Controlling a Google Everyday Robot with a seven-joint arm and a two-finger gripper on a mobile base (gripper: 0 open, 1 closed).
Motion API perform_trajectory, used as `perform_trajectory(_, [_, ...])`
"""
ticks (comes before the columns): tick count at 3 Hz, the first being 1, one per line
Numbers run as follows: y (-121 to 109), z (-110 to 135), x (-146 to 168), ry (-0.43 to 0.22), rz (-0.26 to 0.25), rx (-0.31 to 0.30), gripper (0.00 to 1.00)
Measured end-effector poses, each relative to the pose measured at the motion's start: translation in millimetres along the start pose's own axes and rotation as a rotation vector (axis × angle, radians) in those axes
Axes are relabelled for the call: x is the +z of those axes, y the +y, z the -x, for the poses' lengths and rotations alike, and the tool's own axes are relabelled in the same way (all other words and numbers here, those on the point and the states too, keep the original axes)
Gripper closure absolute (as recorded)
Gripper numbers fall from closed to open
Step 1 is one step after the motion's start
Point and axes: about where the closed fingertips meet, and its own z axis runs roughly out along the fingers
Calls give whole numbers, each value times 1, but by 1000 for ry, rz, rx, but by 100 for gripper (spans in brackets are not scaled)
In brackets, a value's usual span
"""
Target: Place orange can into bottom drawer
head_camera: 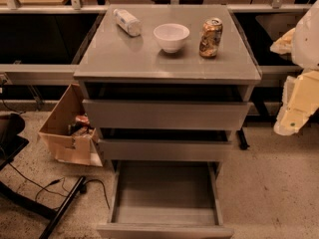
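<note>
The orange can (211,38) stands upright on the grey cabinet top (124,59), at the back right, next to a white bowl. It is dented, with an orange-gold and whitish label and a silver top. The bottom drawer (164,218) is pulled wide open at the foot of the cabinet; its flat grey floor holds nothing. My gripper (295,108) hangs at the right edge of the view, beside the cabinet, higher than its top. It is well right of the can and touches nothing.
A white bowl (171,36) sits mid-top and a clear plastic bottle (127,22) lies at the back left. The two upper drawers (164,114) stand slightly open. A cardboard box (67,128) with items sits on the floor at left, with cables and a black stand leg (62,210) nearby.
</note>
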Motion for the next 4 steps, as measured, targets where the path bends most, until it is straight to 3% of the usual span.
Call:
perform_trajectory(1, [0, 0, 0, -2, -1, 0, 0])
perform_trajectory(2, [-25, 5, 19, -125, -39, 2, 0])
perform_trajectory(3, [-92, 11, 40, -367, -127, 45, 0])
perform_trajectory(4, [-187, 60, 59, -729, -172, 135, 0])
